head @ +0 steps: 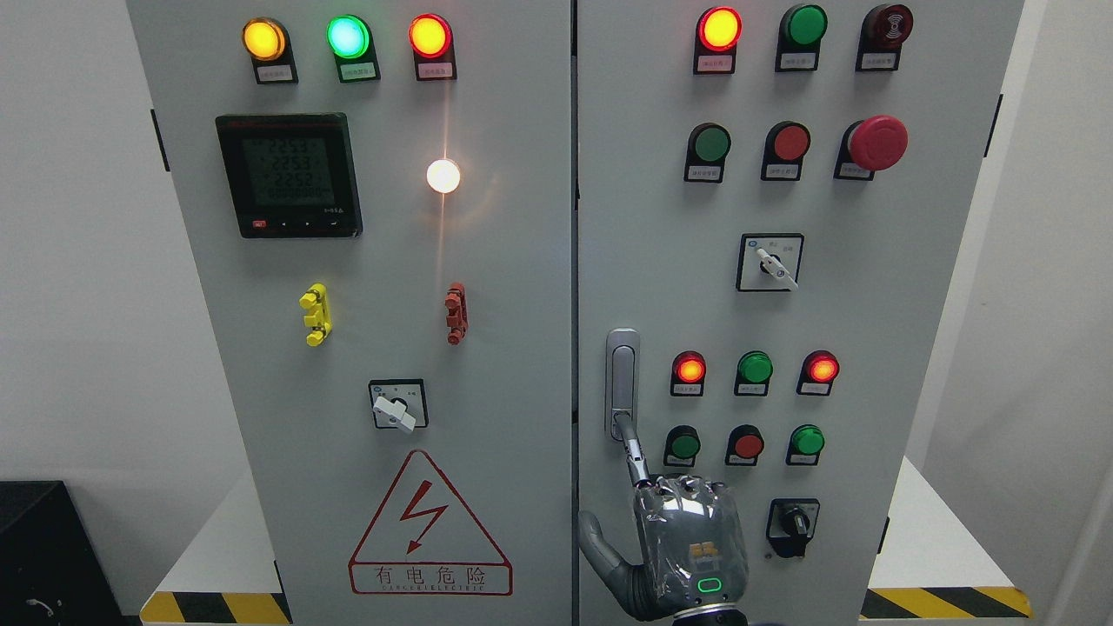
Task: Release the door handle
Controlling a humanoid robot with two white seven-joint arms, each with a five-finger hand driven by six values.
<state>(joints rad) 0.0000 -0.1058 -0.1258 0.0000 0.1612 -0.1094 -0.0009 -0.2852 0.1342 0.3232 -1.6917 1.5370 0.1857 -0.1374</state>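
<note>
Grey cabinet doors (487,348) filled my view; my right hand (687,539), one finger pressing the lower end of the stiff metal door handle (622,382), thumb sticking out, other fingers curled.

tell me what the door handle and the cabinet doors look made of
Door handle: looks like metal, satin silver, with a soft sheen along its rounded edges; could be plated plastic. Cabinet doors: seemingly sheet metal with matte light grey paint, flat and even, showing only a diffuse glow around the lit white lamp.

Cabinet doors (504,365): matt grey painted metal, smooth. Door handle (622,378): shiny chrome-look metal. Hand (687,543): glossy silver-grey shell, plastic or metal—can't tell. Push buttons (748,445) & lamps (348,36): glossy plastic. Meter (289,174): black plastic, glossy screen.
</note>
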